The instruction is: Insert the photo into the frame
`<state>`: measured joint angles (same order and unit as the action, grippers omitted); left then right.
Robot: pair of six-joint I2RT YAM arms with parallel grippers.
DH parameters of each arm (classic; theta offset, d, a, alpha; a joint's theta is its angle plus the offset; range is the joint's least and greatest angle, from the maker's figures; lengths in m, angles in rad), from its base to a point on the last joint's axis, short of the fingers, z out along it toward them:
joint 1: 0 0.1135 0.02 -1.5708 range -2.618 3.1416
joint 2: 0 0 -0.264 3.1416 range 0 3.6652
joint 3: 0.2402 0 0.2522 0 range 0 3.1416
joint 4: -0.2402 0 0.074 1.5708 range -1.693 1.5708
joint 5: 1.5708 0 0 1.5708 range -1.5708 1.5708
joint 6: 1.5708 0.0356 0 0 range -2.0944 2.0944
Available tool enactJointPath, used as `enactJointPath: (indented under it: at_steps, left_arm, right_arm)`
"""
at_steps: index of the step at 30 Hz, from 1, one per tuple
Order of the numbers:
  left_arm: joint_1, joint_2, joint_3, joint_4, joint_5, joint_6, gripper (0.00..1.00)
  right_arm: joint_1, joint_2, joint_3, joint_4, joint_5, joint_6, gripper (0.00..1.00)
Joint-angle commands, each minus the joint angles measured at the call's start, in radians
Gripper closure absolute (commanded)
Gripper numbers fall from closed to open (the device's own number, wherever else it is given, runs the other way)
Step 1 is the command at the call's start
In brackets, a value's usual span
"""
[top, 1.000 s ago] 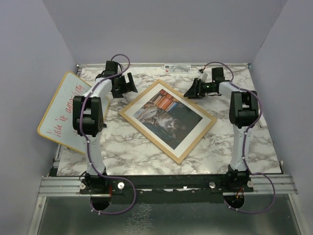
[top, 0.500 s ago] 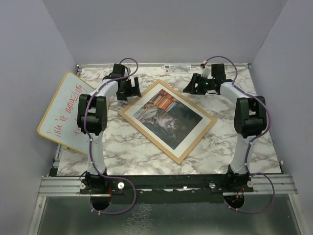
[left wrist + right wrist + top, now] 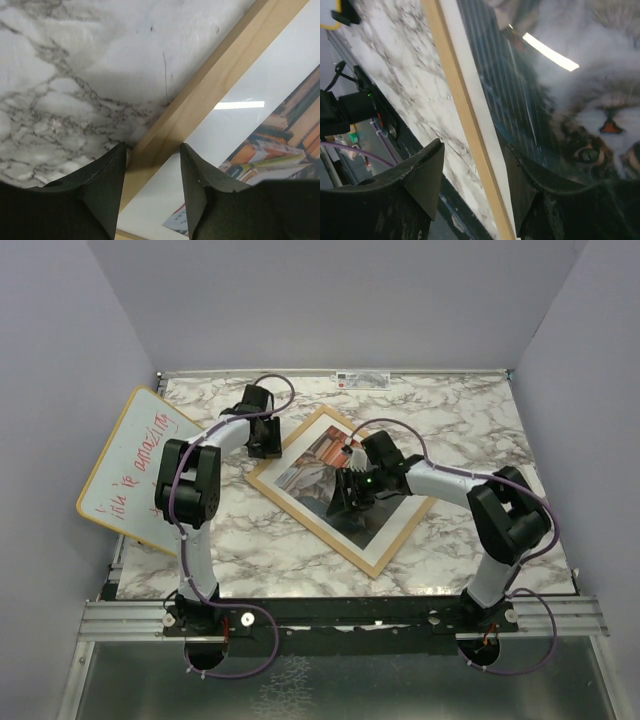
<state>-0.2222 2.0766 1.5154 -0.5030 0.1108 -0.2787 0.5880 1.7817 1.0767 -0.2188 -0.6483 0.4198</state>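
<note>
Found the frame point(image 3: 410, 528) lying flat and diagonal at the middle of the table point(image 3: 450, 420), with the photo point(image 3: 312, 455) already within its wood rails. Saw glare streaks on the print in both wrist views, so judged it to sit under the pane. Cannot tell whether seated square or backed.

Logged left gripper point(image 3: 262, 440) at the frame's far-left rail, 2 fingers spread to either side of the wood, pinching nothing. Logged right gripper point(image 3: 350, 495) low over the cat picture by the near-left rail, likewise spread and empty. Noted a whiteboard point(image 3: 130, 465) at the table's left edge, apart from the frame.

Handling, as judgement only:
- Expect a stiff, light frame, slippery on the marble, with a breakable pane.
- Expect a thin, floppy print, easily creased.
- Take hold at the wood rails only, 1 gripper per side.
- Keep fingertips off the pane and off the print's face.
</note>
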Motion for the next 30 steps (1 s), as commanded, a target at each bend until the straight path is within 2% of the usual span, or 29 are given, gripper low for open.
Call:
enactJointPath:
  at_steps: [1, 5, 8, 11, 14, 17, 21, 26, 28, 30]
  left_arm:
    - [-0.023, -0.026, -0.155, -0.116, -0.066, -0.08, 0.57]
    - [-0.023, -0.07, -0.23, -0.105, -0.083, -0.106, 0.69]
    - [-0.023, -0.109, -0.267, -0.104, -0.081, -0.13, 0.75]
    - [-0.023, -0.15, -0.318, -0.105, -0.057, -0.176, 0.77]
    - [-0.023, -0.199, -0.388, -0.095, -0.017, -0.212, 0.8]
    - [-0.023, -0.254, -0.469, -0.086, 0.029, -0.241, 0.84]
    - [-0.023, -0.343, -0.587, -0.061, 0.086, -0.289, 0.94]
    - [-0.025, -0.442, -0.709, -0.013, 0.246, -0.346, 0.94]
    - [-0.025, -0.484, -0.739, -0.013, 0.263, -0.349, 0.87]
    - [-0.025, -0.525, -0.742, -0.035, 0.203, -0.33, 0.67]
  right_arm:
    - [0.006, -0.131, -0.053, -0.077, 0.189, 0.184, 0.44]
    - [-0.003, -0.19, 0.002, -0.312, 0.592, 0.342, 0.43]
    - [-0.028, -0.189, 0.061, -0.507, 0.839, 0.485, 0.42]
    - [-0.107, -0.2, 0.051, -0.605, 0.931, 0.582, 0.41]
    - [-0.192, -0.238, 0.004, -0.603, 0.956, 0.601, 0.4]
    - [-0.211, -0.269, -0.011, -0.537, 0.897, 0.539, 0.4]
    - [-0.211, -0.265, -0.037, -0.422, 0.678, 0.475, 0.41]
    - [-0.21, -0.292, -0.148, -0.287, 0.394, 0.503, 0.4]
    - [-0.211, -0.319, -0.216, -0.211, 0.237, 0.473, 0.39]
    - [-0.205, -0.356, -0.275, -0.163, 0.109, 0.411, 0.39]
